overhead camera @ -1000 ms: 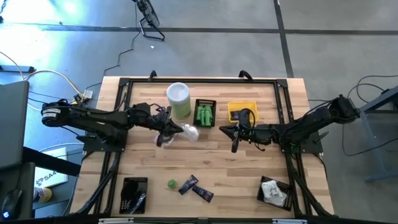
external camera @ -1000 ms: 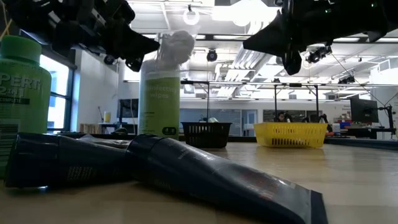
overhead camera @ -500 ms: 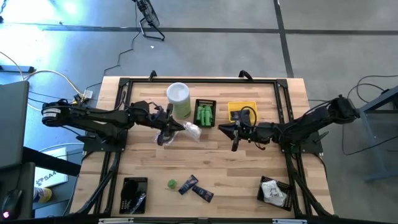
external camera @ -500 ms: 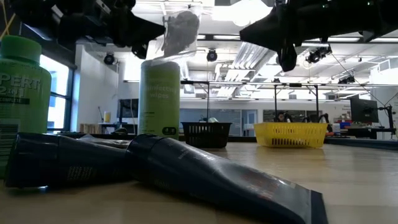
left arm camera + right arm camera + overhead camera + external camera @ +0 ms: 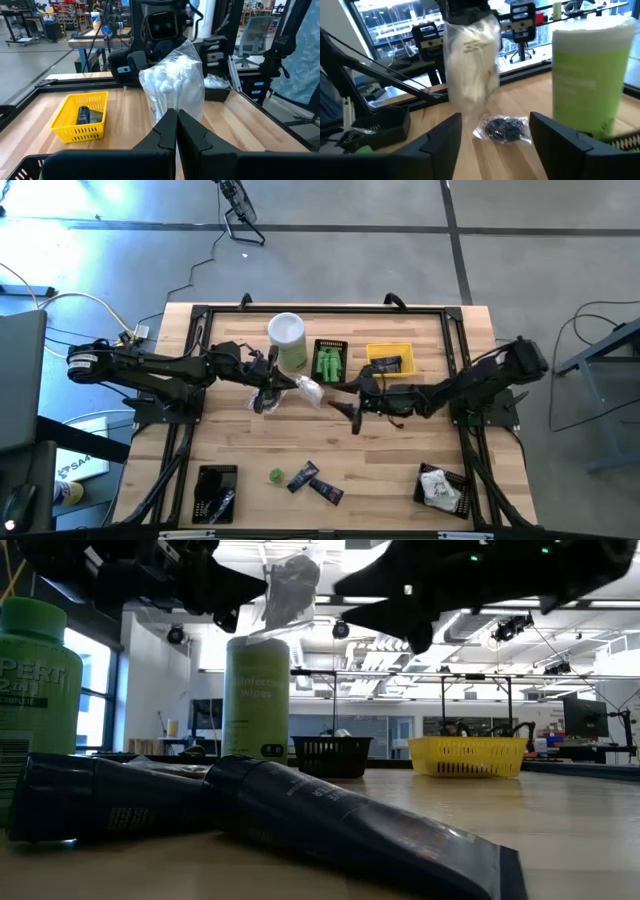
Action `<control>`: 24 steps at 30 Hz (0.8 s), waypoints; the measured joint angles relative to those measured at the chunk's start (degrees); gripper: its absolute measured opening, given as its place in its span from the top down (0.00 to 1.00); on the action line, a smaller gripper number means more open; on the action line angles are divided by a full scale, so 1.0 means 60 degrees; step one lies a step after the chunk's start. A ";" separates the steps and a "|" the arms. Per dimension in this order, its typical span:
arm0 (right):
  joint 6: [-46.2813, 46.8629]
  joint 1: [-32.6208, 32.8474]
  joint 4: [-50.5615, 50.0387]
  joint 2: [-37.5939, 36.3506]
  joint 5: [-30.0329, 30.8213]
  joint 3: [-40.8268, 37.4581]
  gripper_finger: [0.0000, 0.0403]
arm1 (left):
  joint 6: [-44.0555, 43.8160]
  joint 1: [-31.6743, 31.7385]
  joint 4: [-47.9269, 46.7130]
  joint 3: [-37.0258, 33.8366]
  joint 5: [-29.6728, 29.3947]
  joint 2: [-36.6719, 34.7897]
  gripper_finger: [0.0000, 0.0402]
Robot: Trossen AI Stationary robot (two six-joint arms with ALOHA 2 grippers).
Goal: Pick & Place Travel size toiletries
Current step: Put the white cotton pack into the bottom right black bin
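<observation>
Wooden counter (image 5: 400, 465) with a black frame running along its edges. Tall white-and-green cylindrical canister (image 5: 287, 340) stands upright near the far edge, left of centre. Black mesh basket (image 5: 330, 361) sits just beside it on the right; yellow mesh basket (image 5: 389, 358) is a little further right, apart from the black one. Another black basket (image 5: 215, 492) sits at the near left corner, one more (image 5: 440, 486) at the near right corner. Grey floor all around, with cables (image 5: 60, 300) trailing at left. Low view: workshop room behind, ceiling lights, benches.
</observation>
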 joint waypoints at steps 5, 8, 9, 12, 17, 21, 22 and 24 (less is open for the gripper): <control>-0.0307 0.0000 -0.0010 0.0750 -0.0068 0.0766 0.39 | 0.0001 0.0000 -0.0094 0.0000 -0.0004 0.0000 1.00; -0.0276 -0.0025 -0.0035 0.1026 -0.0096 0.1001 0.38 | 0.0001 0.0000 -0.0166 0.0000 -0.0030 0.0000 1.00; -0.0189 -0.0044 -0.0031 0.1094 -0.0143 0.1039 0.38 | 0.0003 0.0004 -0.0168 0.0000 -0.0034 0.0000 1.00; 0.0080 -0.0139 -0.0132 0.1156 -0.0468 0.1055 0.36 | 0.0046 0.0002 -0.0200 0.0000 -0.0036 0.0000 1.00; 0.0628 -0.0237 -0.0560 0.1160 -0.0842 0.1054 0.37 | 0.0073 0.0001 -0.0198 0.0000 -0.0033 0.0000 1.00; 0.0678 -0.0277 -0.0640 0.1160 -0.0858 0.1057 0.37 | 0.0071 0.0003 -0.0143 0.0000 -0.0035 0.0000 1.00; 0.0695 -0.0277 -0.0681 0.1160 -0.0856 0.1057 0.37 | 0.0071 0.0002 -0.0128 0.0000 -0.0034 0.0000 1.00; 0.0667 -0.0277 -0.0674 0.1160 -0.0854 0.1053 0.37 | 0.0070 0.0000 -0.0036 0.0000 -0.0117 0.0004 1.00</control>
